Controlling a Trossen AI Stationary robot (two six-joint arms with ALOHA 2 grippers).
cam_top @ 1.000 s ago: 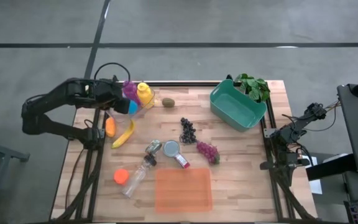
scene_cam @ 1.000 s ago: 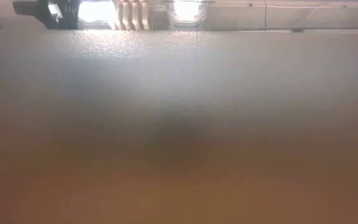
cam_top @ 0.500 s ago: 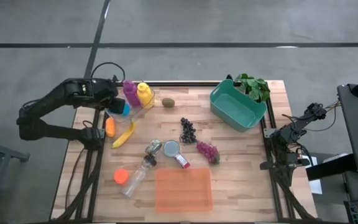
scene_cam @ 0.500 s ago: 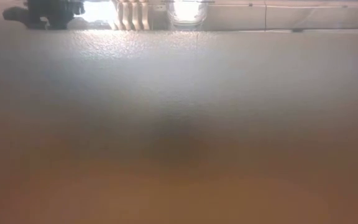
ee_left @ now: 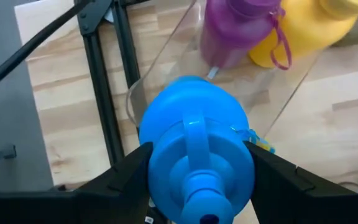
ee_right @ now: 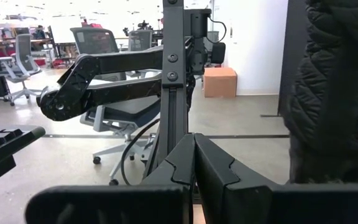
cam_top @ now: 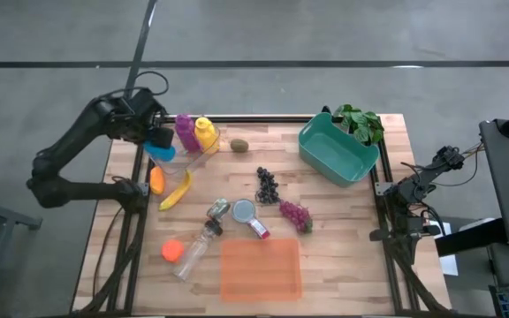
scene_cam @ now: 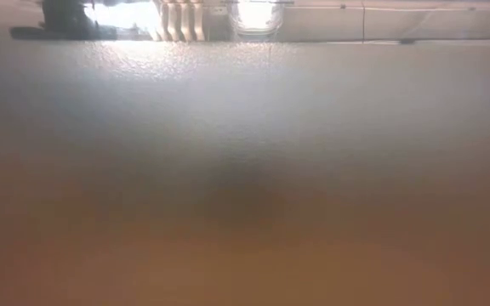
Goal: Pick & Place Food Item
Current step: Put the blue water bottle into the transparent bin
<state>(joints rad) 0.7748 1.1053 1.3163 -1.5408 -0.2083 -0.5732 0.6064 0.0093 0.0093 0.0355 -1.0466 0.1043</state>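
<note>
The left gripper [ee_left: 194, 180] is clamped on the blue bottle [cam_top: 160, 139], probably just above the clear bin [cam_top: 184, 159]; the right gripper [ee_right: 194, 168] rests closed far away

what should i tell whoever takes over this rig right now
Left gripper: fingers shut on the blue plastic bottle, held above the clear plastic bin at the table's back left corner.
Right gripper: fingers shut, empty, parked off the table's right edge.
Purple bottle and yellow bottle remain in the clear bin.
Teal tub sits empty at back right; orange flat tray empty at front.
Nothing placed yet. Left to do: set the blue bottle down.
</note>
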